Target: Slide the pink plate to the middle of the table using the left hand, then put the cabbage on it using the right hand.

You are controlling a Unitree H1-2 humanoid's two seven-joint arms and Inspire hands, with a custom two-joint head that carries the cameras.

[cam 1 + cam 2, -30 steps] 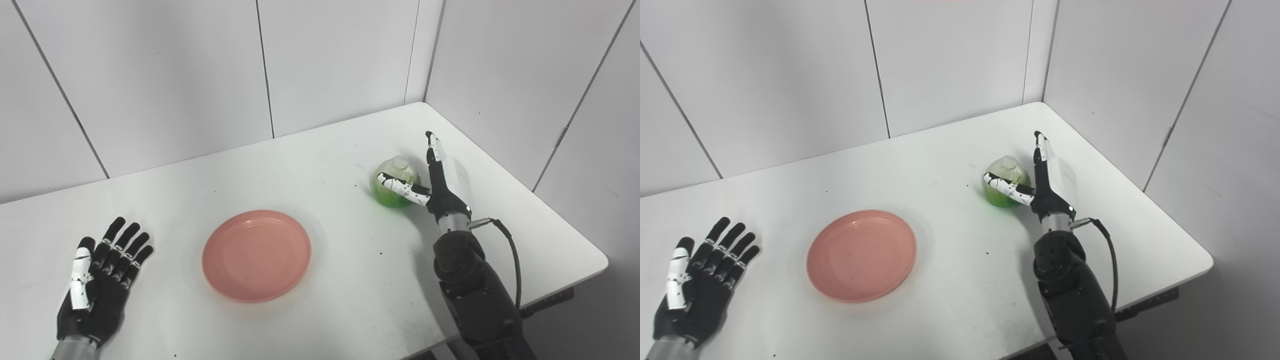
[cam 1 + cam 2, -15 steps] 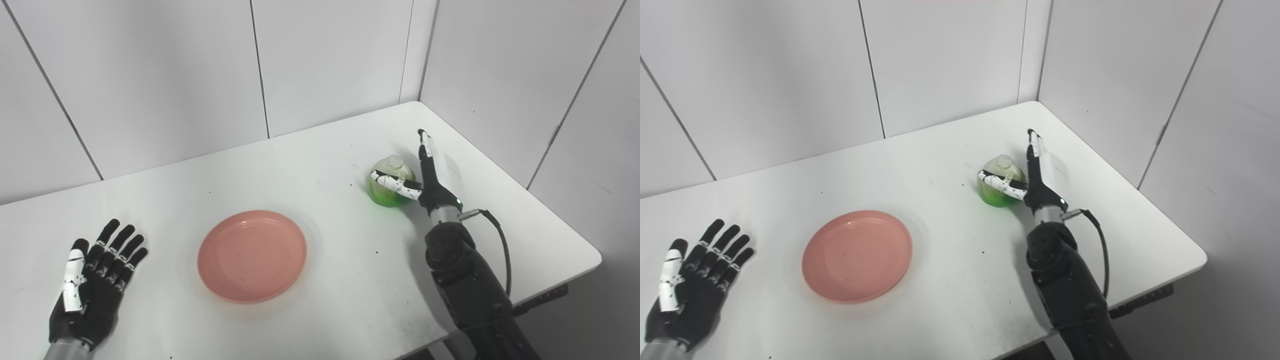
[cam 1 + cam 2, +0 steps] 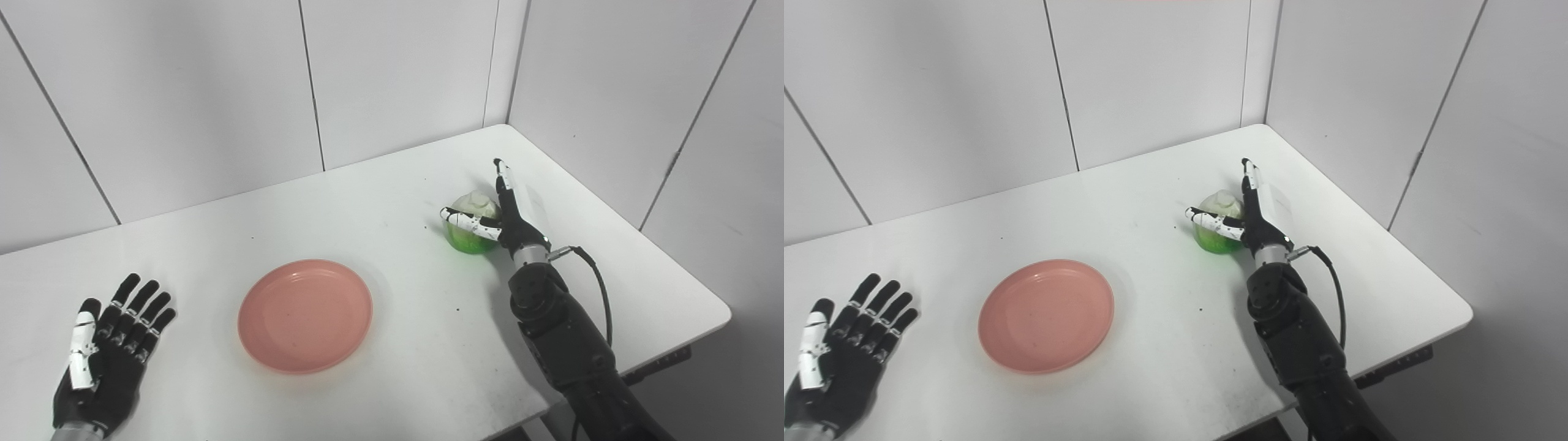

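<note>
The cabbage (image 3: 471, 228) sits on the table (image 3: 392, 202) between the right hand's (image 3: 509, 215) spread thumb and straight fingers (image 3: 503, 180), not clasped. The plate (image 3: 305, 315) lies well left of that thumb, at mid-table. The left hand (image 3: 104, 361) rests flat to the left of it, fingers splayed wide, holding nothing.
</note>
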